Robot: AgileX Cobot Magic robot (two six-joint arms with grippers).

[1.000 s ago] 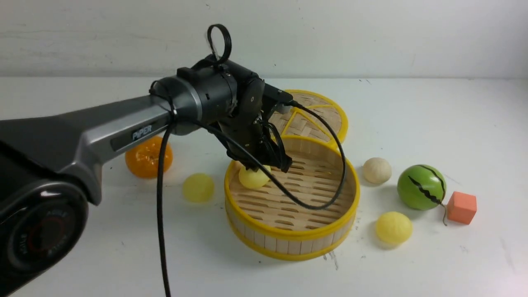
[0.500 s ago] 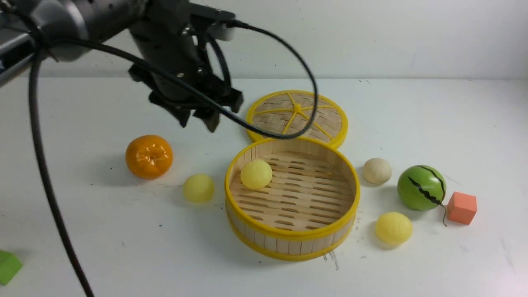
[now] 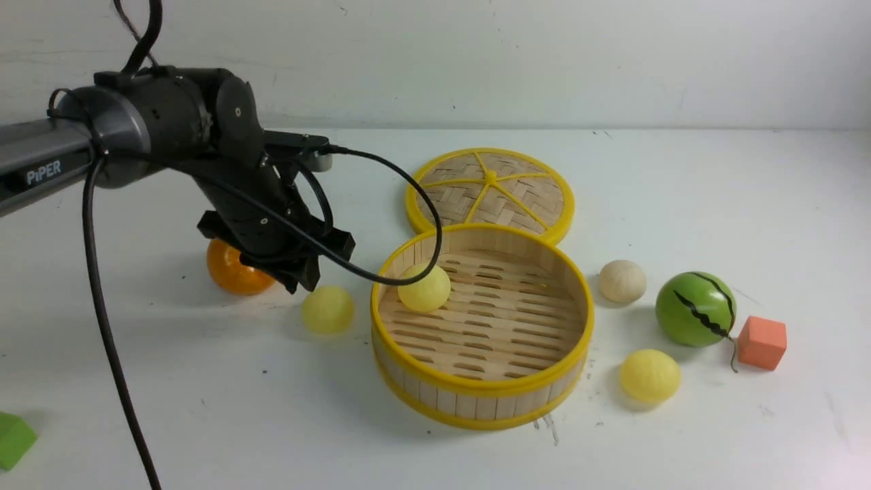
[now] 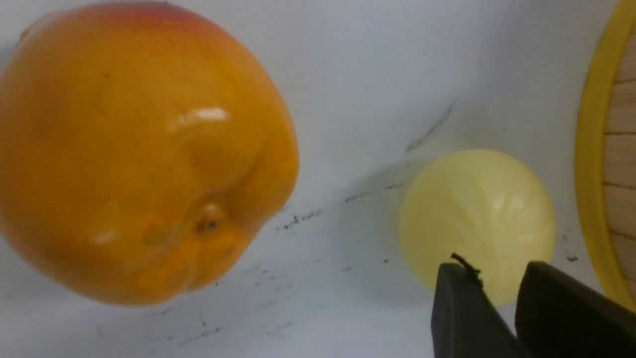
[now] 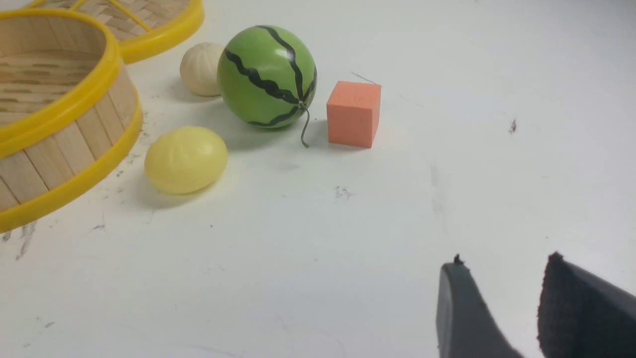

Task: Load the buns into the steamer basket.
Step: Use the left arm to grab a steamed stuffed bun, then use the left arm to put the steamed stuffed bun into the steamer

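Note:
The steamer basket stands mid-table with one pale yellow bun on its slatted floor near the left wall. A second yellow bun lies on the table just left of the basket. My left gripper hovers over that bun's far-left side, jaws a little apart and empty; in the left wrist view the bun shows just past the left gripper. A cream bun and a third yellow bun lie right of the basket. My right gripper stands open over bare table.
An orange sits behind the left gripper, partly hidden by it. The woven lid lies behind the basket. A striped green ball and an orange cube are at the right. A green block lies at the front left edge.
My left gripper let go of the yellow bun inside the basket, rose up and left, then came down beside the orange over the bun on the table. Its jaws have widened.

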